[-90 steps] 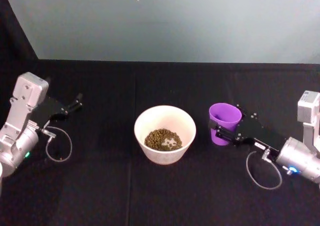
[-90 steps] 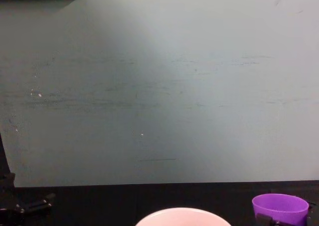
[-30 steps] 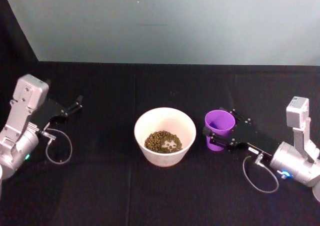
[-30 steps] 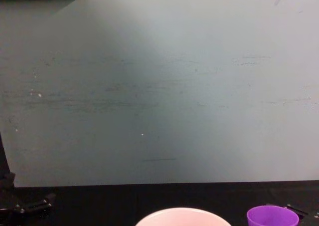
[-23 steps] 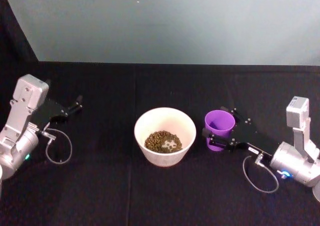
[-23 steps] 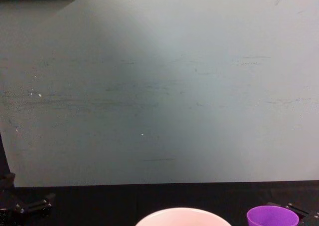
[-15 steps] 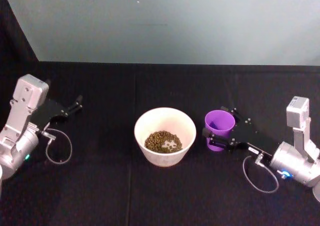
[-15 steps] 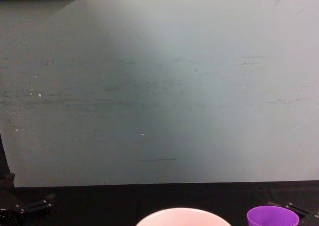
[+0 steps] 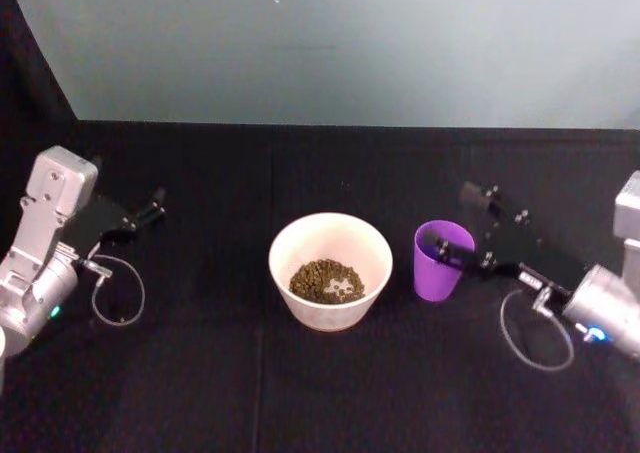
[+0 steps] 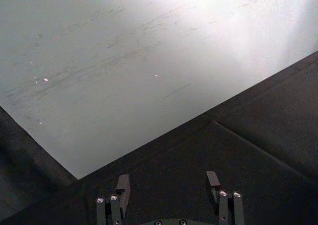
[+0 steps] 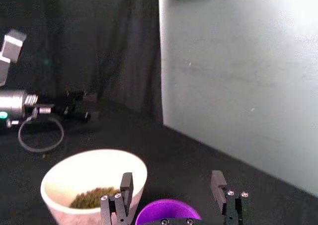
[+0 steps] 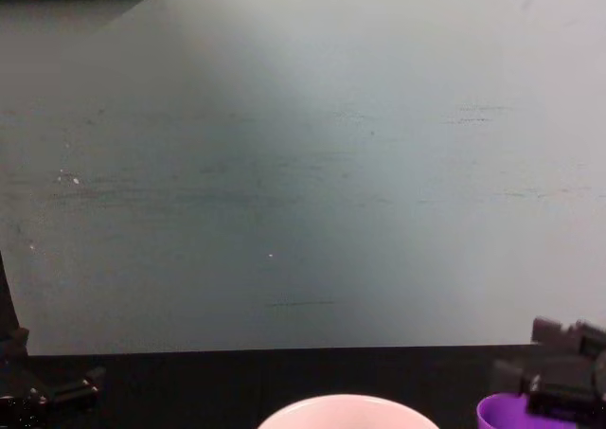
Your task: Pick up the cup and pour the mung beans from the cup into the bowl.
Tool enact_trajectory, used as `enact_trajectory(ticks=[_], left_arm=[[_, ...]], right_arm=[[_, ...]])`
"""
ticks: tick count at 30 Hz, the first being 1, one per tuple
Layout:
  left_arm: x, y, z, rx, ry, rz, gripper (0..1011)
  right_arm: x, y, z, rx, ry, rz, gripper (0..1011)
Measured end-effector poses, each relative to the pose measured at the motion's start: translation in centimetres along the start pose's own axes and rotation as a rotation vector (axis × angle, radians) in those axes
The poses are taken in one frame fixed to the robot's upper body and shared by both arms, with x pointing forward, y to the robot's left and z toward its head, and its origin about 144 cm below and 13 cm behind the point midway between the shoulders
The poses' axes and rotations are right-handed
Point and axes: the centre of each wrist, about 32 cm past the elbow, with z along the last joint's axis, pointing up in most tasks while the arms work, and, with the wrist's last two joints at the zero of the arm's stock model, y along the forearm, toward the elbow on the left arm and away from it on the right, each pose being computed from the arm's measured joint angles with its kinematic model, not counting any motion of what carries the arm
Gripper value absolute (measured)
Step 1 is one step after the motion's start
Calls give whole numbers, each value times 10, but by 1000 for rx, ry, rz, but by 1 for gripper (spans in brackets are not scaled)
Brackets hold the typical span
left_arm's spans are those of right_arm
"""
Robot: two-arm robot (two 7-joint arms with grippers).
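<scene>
Right tool [image 9: 462, 221] has lifted off the cup [image 9: 437, 268], open above its rim, hiding part.

Two arms in silver-grey metal, with rounded barrel joints and boxy upper housings. Flat black wrist blocks out front, ending in the left gripper [image 9: 155, 205] and the right gripper [image 9: 460, 221], both black. Slim dark fingers [image 10: 122, 187] with squared tips, small bright screws at the knuckles. A thin grey cable [image 9: 118, 291] looping under the left wrist, a like loop [image 9: 535, 333] under the right. Small teal light on the left barrel, blue one on the right.
</scene>
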Motion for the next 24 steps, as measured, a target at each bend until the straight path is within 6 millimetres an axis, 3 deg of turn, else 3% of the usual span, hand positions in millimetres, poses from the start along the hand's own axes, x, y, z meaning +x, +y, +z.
enact_trajectory(ticks=[12, 24], left_arm=[[0, 0, 0, 0, 0, 0, 1000], [0, 0, 0, 0, 0, 0, 1000]], right_arm=[[-9, -20, 30, 33, -6, -120, 1003], [-13, -43, 32, 45, 23, -313, 1002]])
